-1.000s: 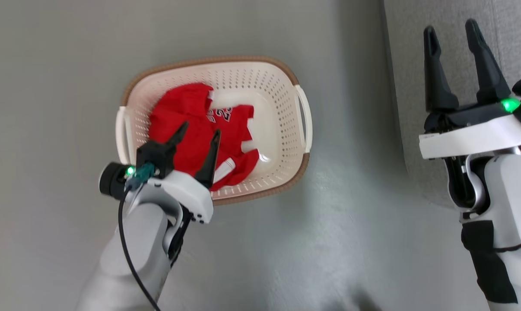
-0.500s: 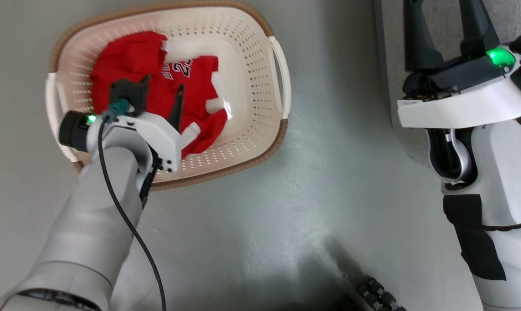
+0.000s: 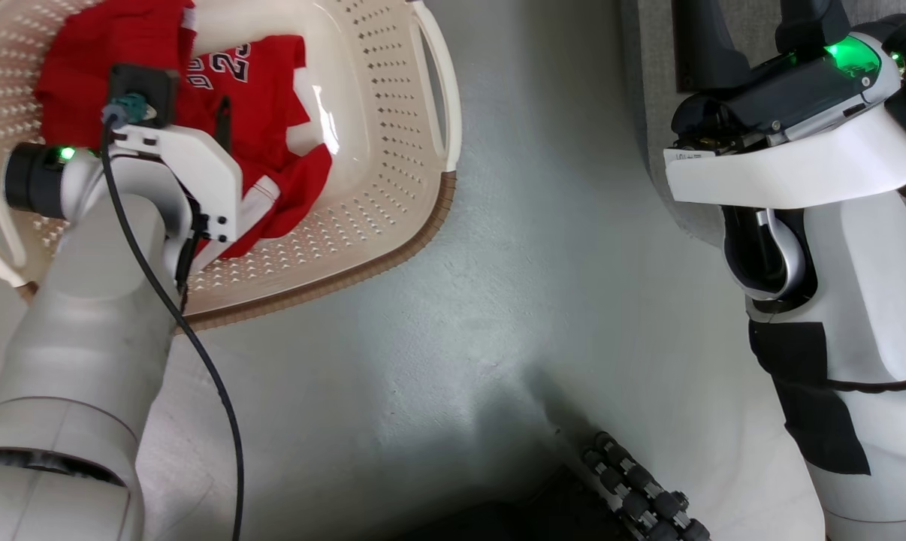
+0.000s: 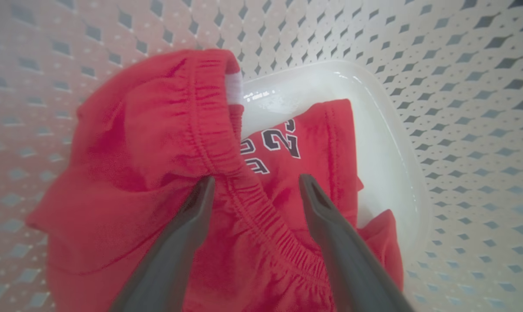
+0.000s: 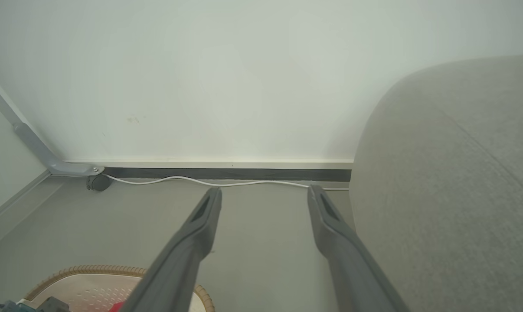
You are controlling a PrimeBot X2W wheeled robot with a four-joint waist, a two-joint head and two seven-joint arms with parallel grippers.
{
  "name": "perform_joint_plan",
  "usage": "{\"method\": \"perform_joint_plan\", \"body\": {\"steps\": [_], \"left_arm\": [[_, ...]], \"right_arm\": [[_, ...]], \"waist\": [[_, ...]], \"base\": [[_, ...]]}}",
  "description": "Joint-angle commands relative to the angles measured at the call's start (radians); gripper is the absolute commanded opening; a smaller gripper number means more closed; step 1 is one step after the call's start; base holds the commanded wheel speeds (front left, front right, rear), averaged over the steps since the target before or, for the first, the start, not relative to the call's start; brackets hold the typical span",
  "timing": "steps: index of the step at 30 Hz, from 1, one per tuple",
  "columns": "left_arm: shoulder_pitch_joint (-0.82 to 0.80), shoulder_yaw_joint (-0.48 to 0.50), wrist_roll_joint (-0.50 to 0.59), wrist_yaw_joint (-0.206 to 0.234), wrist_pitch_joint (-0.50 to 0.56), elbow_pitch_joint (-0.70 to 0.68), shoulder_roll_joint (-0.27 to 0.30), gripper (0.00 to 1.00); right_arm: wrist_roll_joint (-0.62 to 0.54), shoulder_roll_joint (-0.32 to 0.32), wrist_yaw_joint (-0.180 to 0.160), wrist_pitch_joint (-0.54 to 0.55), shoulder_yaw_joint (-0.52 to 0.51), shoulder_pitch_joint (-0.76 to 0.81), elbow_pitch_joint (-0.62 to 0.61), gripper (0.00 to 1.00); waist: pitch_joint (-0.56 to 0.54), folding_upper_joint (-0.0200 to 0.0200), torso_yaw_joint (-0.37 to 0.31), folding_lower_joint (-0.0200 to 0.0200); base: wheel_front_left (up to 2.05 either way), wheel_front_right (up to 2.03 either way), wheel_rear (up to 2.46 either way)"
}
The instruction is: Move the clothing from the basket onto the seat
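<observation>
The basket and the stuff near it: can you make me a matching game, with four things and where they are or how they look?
Things:
1. bright red soft clothing
2. oval cream plastic basket with holey walls
3. big grey woven-fabric seat
4. left gripper

Matches:
A. open, fingers pointing at the red cloth
B. has something red inside it
C. to the right of the basket
D. lying in the basket

Pairs: 1-D, 2-B, 3-C, 4-A

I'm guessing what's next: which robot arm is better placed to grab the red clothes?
Left. The open left gripper is down in the basket, poised over the clothing. The right gripper, also open, hangs by the seat, away from it.
</observation>
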Motion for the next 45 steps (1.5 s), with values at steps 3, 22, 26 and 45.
{"method": "perform_joint_plan", "body": {"steps": [3,22,26,45], "left_arm": [[-0.011,0.002,0.006,0.014,0.018,0.0,0.031,1.0],[-0.049,-0.103,0.072,0.054,0.182,0.016,0.06,0.75],[-0.041,-0.111,0.069,0.053,0.195,0.016,0.059,0.0],[0.023,-0.115,0.009,0.027,0.04,0.017,-0.036,0.0]], "right_arm": [[0.023,0.01,0.004,-0.006,0.015,0.02,-0.034,1.0],[0.057,0.01,0.004,-0.006,0.004,0.043,-0.055,1.0],[0.058,0.01,0.004,-0.006,-0.001,0.042,-0.054,1.0],[0.019,0.01,0.004,-0.006,-0.043,0.062,0.006,1.0]], "waist": [[0.026,0.0,-0.02,0.0],[0.042,0.0,-0.034,0.0],[0.04,0.0,-0.034,0.0],[-0.095,0.0,0.013,0.0]], "base": [[0.0,0.0,0.0],[0.0,0.0,0.0],[0.0,0.0,0.0],[0.0,0.0,0.0]]}}
